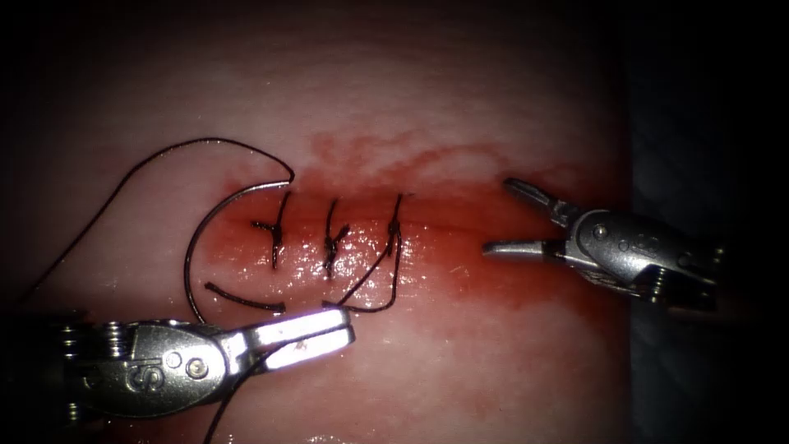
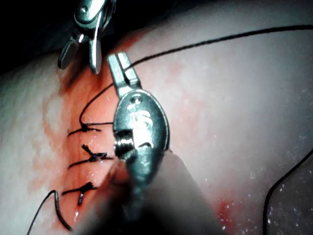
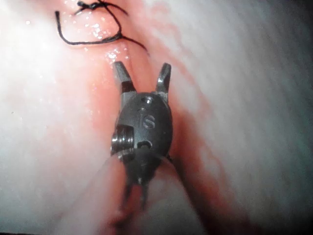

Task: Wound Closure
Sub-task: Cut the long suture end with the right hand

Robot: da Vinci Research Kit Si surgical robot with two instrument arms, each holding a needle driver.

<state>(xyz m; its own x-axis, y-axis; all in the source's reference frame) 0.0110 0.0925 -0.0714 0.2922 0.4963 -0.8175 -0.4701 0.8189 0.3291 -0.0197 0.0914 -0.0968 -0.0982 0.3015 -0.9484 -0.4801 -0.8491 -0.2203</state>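
Needle [image 1: 201,238] lies free on the tissue [image 1: 460,99] at the cut's [image 1: 436,215] left end beside three stitches [image 1: 333,238], left tool [image 1: 329,333] nearly closed on thread [image 1: 234,395], right tool [image 1: 503,218] open, empty; regrasp mid-curve, avoid snagging tails.

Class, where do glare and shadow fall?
Endoscope view: glare whitens the left tool's shut jaws, gripping thread; needle lies loose at the cut's left end. Right wrist view: wet glints on tissue beyond the open, empty right tool. Left wrist view: dark beyond the tissue.
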